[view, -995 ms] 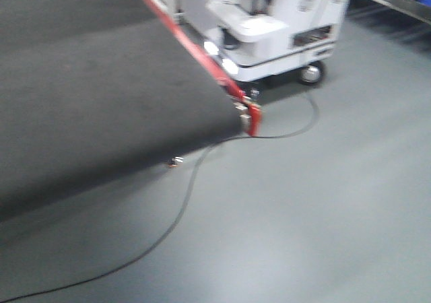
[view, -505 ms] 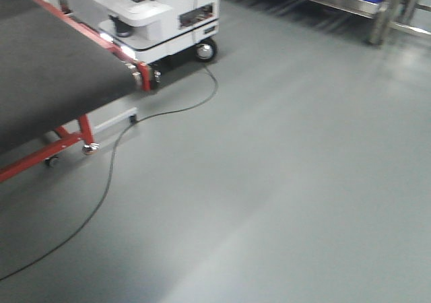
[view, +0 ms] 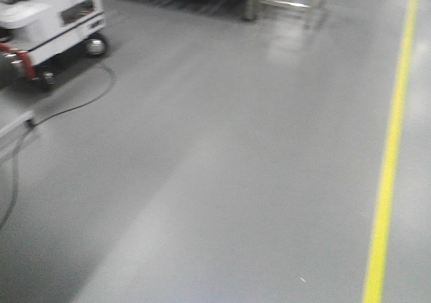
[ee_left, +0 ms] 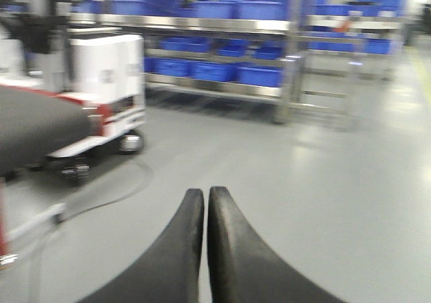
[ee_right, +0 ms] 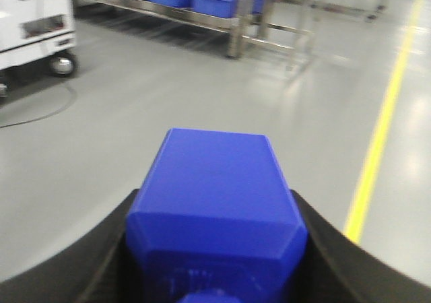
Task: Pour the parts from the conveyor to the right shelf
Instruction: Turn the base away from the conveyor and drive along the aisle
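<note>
Block [ee_right: 212,182] of bright blue plastic sits clamped between the black fingers of the right gripper [ee_right: 215,249], over grey floor [ee_right: 168,101], with a yellow line [ee_right: 377,135] to its right. The left gripper [ee_left: 205,196] is closed on nothing, its tips touching. Left of it lies the conveyor [ee_left: 34,124], its dark belt edged in red, beside a white cart [ee_left: 108,74]; the right shelf [ee_left: 222,25] with blue bins [ee_left: 236,74] stands well ahead

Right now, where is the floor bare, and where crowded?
Bare: the glossy grey floor between the black cable and the yellow line. Crowded: left around the white wheeled cart, and ahead at the stainless steel shelf of blue bins.
</note>
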`<state>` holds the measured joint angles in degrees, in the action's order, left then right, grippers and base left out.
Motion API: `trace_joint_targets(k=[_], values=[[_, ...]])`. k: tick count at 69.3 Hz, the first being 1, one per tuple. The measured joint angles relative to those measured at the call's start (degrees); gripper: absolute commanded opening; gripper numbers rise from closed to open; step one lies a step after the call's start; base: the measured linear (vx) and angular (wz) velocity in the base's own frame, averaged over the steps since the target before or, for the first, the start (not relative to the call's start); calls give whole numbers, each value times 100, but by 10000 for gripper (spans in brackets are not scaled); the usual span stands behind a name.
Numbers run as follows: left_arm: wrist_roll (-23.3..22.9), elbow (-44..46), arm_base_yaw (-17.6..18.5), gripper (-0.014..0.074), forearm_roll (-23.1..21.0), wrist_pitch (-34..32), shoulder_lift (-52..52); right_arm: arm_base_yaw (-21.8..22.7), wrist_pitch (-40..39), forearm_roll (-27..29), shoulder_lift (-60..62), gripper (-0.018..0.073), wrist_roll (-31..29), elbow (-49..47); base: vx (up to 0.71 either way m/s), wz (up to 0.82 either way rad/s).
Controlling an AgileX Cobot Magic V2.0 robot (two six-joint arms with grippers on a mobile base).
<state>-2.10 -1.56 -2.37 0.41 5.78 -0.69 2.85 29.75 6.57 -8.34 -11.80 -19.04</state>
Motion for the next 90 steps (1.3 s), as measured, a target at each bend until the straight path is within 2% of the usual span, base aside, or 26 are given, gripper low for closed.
trace_joint_targets(k=[27,45,65,90], values=[[0,0,0,-6,0,0,0,0,0,0,0,-5,0,0,-32,-90],[0,0,0,-6,0,0,0,0,0,0,0,-5,0,0,-22,-62],[0,0,0,-6,0,0,0,0,0,0,0,-5,0,0,-10,-29],[0,0,0,-6,0,0,0,0,0,0,0,-5,0,0,5,5]])
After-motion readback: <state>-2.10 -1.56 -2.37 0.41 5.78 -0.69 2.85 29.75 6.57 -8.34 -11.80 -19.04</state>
